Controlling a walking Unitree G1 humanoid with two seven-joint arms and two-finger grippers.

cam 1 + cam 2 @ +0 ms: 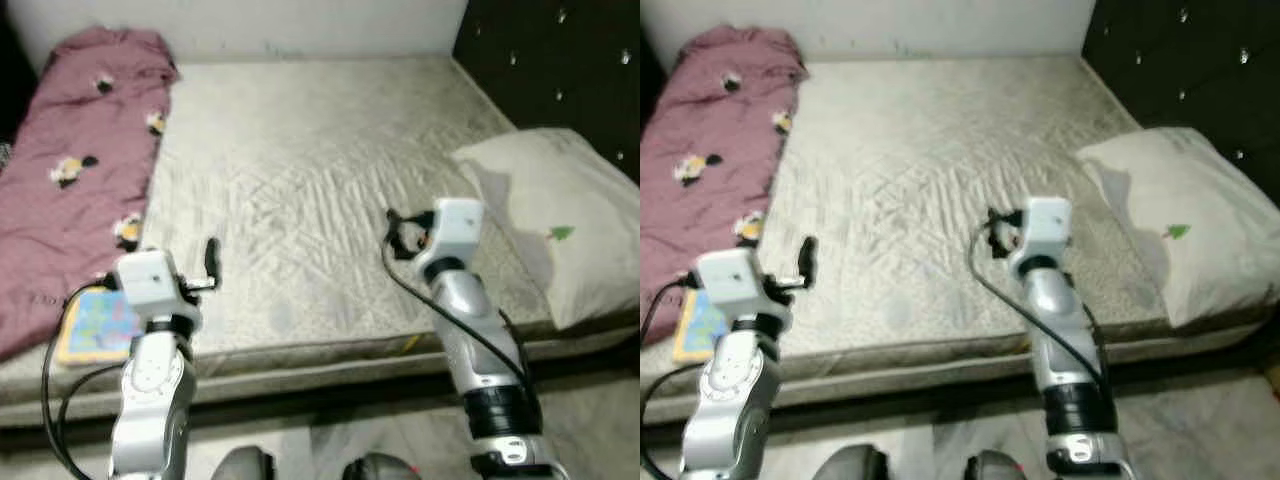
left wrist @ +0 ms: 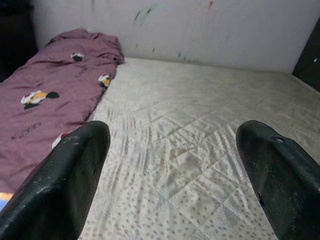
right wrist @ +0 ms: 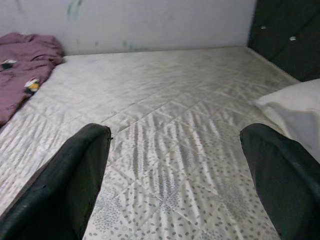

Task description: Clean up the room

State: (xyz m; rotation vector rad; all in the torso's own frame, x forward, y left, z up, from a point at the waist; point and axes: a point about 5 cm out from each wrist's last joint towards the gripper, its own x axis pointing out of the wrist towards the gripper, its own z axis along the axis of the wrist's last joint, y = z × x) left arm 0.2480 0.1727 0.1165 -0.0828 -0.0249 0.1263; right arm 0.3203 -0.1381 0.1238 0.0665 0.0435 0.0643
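Lying beside the blanket (image 1: 80, 190), a book (image 1: 98, 325)

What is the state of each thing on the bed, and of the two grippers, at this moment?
Blanket: rumpled, lying along the bed's left side.
Pillow: lying flat at the right edge, by the dark headboard.
Book: flat at the front left corner, beside the blanket.
Mattress: bare, wrinkled in the middle.
Left gripper: open, holding nothing, above the mattress.
Right gripper: open, holding nothing, above the mattress.
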